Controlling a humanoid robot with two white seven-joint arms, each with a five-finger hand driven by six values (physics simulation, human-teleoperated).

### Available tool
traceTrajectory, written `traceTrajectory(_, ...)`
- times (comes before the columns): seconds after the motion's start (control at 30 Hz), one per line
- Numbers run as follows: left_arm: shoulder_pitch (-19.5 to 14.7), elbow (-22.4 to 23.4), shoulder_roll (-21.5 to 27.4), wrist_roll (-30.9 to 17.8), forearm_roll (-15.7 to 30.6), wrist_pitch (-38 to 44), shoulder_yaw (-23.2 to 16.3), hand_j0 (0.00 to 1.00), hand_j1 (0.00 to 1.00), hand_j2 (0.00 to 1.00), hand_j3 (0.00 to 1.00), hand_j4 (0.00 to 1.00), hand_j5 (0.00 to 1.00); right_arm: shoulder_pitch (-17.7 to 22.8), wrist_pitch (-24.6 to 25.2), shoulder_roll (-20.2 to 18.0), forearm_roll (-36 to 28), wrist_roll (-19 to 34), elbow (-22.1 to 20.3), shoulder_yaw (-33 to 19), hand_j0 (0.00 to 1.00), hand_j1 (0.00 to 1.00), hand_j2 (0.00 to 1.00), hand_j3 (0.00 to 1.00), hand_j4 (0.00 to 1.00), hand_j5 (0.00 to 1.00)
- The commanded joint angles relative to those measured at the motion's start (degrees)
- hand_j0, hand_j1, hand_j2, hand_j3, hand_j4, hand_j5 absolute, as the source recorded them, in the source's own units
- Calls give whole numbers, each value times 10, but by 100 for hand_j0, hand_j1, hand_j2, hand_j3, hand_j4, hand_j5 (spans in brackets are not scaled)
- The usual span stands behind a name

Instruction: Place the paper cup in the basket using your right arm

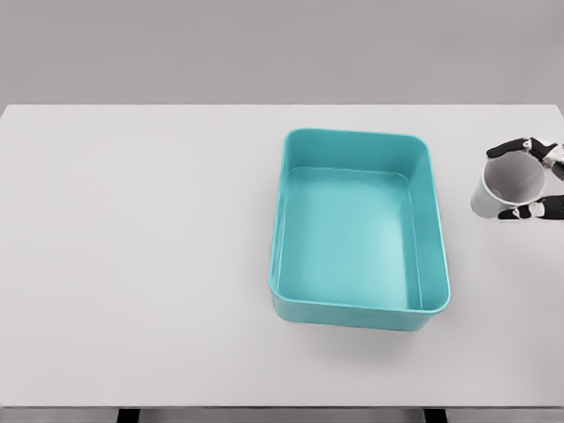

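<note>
table (132, 264): white, front edge visible near the bottom.
basket (436, 229): teal, sitting mid-table.
paper cup (509, 187): just right of the basket, outside it, tilted.
right hand (539, 181): fingers wrapped round the cup, mostly cut off by the frame edge.
writing: none readable.

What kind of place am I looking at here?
Probably a simulated test bench, not a real room: a plain white table, a blank grey backdrop, a teal basket, and a robot's right hand gripping a paper cup.

No readable text, labels, brands or numbers anywhere; paper cup (509, 187) and basket (357, 304) plain.
</note>
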Motion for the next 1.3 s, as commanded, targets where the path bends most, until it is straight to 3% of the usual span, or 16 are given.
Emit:
traceTrajectory(0.0,0,0,0,0,0,0,0,100,100,100,100,100,100,-4,1,2,6,0,-2,27,55,55,55,55,55,55)
traceTrajectory(0.17,0,0,0,0,0,0,0,100,100,100,100,100,100,-78,1,20,16,0,-2,83,56,56,56,56,56,56)
traceTrajectory(0.53,0,0,0,0,0,0,0,100,100,100,100,100,100,-177,1,47,62,0,-2,145,57,57,57,57,57,57)
traceTrajectory(0.63,1,0,0,0,0,0,0,100,100,100,100,100,100,-213,1,53,65,1,-2,182,57,57,57,57,57,57)
traceTrajectory(0.73,0,0,0,0,0,0,0,100,100,100,100,100,100,-247,1,69,118,0,-1,211,57,57,57,57,57,57)
traceTrajectory(0.97,0,0,0,0,0,0,0,100,100,100,100,100,100,-287,1,80,255,-1,1,249,57,57,57,57,57,57)
traceTrajectory(1.03,0,0,0,0,0,0,0,100,100,100,100,100,100,-295,1,84,274,-1,1,262,60,60,60,60,60,60)
traceTrajectory(1.07,0,0,0,0,0,0,0,100,100,100,100,100,100,-299,1,85,279,-1,1,266,76,76,76,76,76,76)
traceTrajectory(1.17,0,0,0,0,0,0,0,100,100,100,100,100,100,-321,1,101,279,-1,1,285,100,100,100,100,100,100)
traceTrajectory(1.27,0,0,0,0,0,0,0,100,100,100,100,100,100,-337,1,102,279,0,3,301,100,100,100,100,100,100)
